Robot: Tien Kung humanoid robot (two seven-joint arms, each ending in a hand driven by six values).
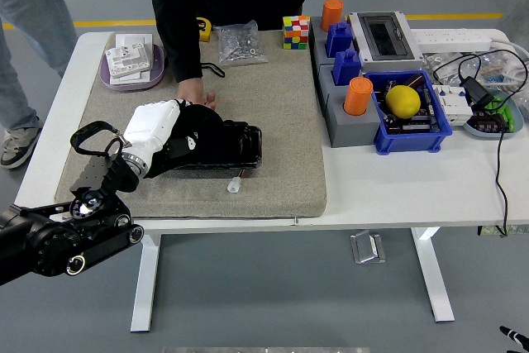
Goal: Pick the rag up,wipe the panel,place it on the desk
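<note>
A black glossy panel [227,146] lies on the tan mat [273,97], with a small white connector [235,187] at its near edge. My left hand [194,132], black below a white forearm [153,124], lies on the panel's left half. It is shut on a dark rag [202,118] that barely stands out from the hand and panel. A person in black at the far side rests a hand [195,91] against the panel's far left edge. My right arm is out of view.
Beside the mat's right edge stand grey and blue blocks with orange cylinders [357,95] and a blue bin holding a yellow ball [402,101]. A purple plate [132,68], a bag of screws [240,45] and a colour cube [294,31] sit at the back. Cables lie far right.
</note>
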